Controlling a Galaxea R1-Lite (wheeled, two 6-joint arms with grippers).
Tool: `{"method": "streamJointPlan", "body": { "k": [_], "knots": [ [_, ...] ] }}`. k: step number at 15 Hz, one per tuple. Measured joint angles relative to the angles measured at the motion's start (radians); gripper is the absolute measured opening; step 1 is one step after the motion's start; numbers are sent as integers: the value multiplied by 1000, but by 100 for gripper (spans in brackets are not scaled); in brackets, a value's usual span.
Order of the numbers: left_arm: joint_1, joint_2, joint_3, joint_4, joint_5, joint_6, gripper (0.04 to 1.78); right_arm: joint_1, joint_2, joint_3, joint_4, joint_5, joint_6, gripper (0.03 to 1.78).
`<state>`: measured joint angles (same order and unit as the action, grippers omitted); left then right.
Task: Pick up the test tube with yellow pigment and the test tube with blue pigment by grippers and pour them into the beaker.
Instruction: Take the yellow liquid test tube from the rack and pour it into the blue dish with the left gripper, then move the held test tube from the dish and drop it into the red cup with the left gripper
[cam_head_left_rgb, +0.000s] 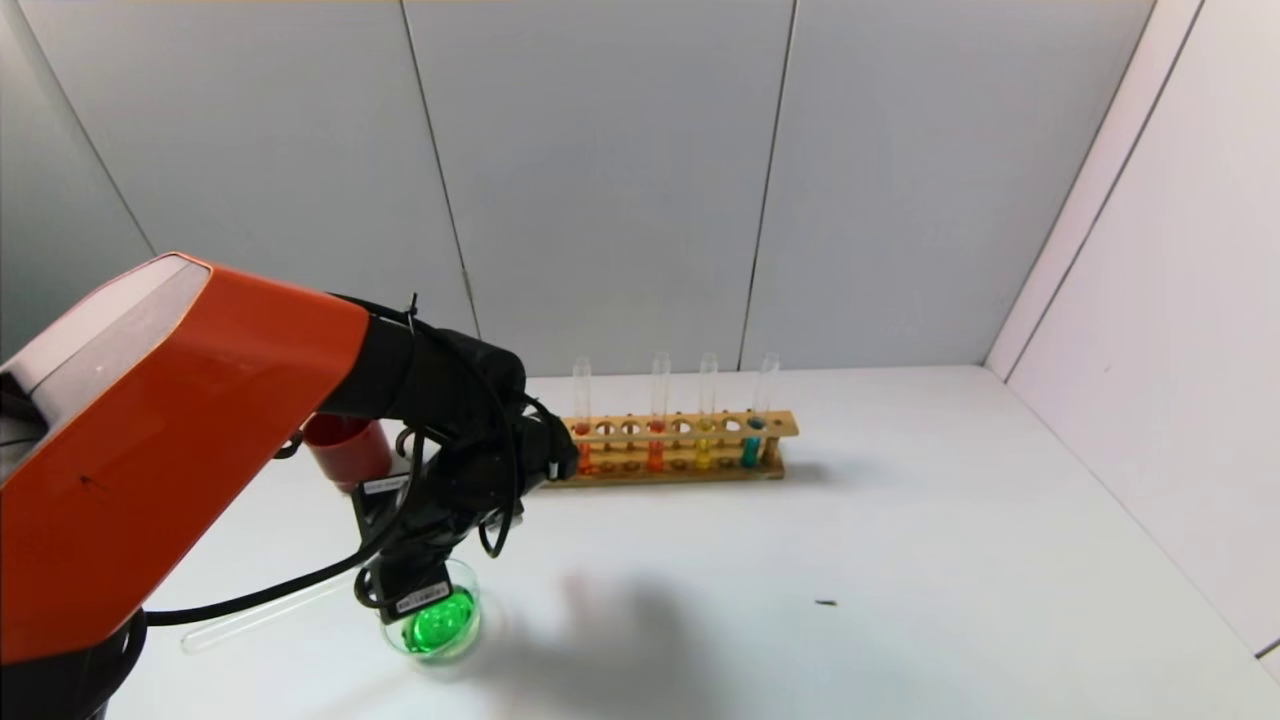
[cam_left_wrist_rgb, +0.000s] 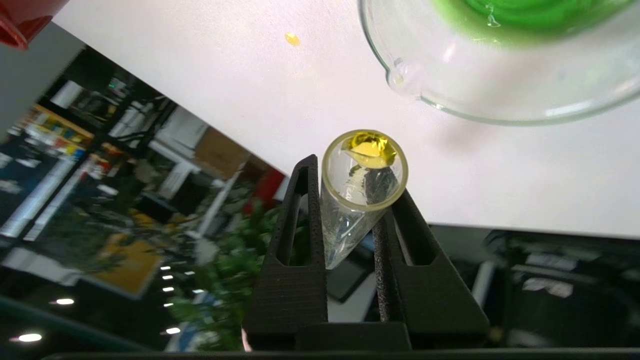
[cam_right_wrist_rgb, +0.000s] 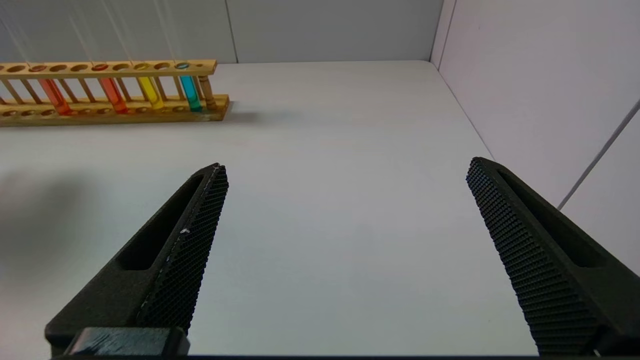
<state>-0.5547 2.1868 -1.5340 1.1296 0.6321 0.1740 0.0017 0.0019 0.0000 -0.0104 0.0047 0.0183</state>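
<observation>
Green liquid already fills the low clear glass beaker (cam_left_wrist_rgb: 500, 75); left gripper (cam_left_wrist_rgb: 345, 200) pinches a nearly drained clear tube with yellow dregs (cam_left_wrist_rgb: 364, 172), mouth just beside the lip. Right gripper (cam_right_wrist_rgb: 345, 200) gapes wide, nearer the racked cyan-blue tube (cam_right_wrist_rgb: 190, 92), upright, far ahead

White table (cam_head_left_rgb: 900, 560), beaker (cam_head_left_rgb: 440, 625), rack (cam_head_left_rgb: 680, 450), red cup (cam_head_left_rgb: 348, 450)

Open table (cam_head_left_rgb: 900, 520) right of rack (cam_head_left_rgb: 680, 450)
</observation>
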Motion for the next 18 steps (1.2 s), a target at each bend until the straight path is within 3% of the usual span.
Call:
{"method": "streamJointPlan", "body": {
  "k": [6, 12, 18],
  "knots": [
    [25, -206, -17, -72, -104, -96, 32, 0, 0, 0, 0, 0, 0, 174],
    [203, -454, -38, -268, -188, -169, 32, 0, 0, 0, 0, 0, 0, 174],
    [345, -485, -81, -517, -216, -195, 32, 0, 0, 0, 0, 0, 0, 174]
  ]
}}
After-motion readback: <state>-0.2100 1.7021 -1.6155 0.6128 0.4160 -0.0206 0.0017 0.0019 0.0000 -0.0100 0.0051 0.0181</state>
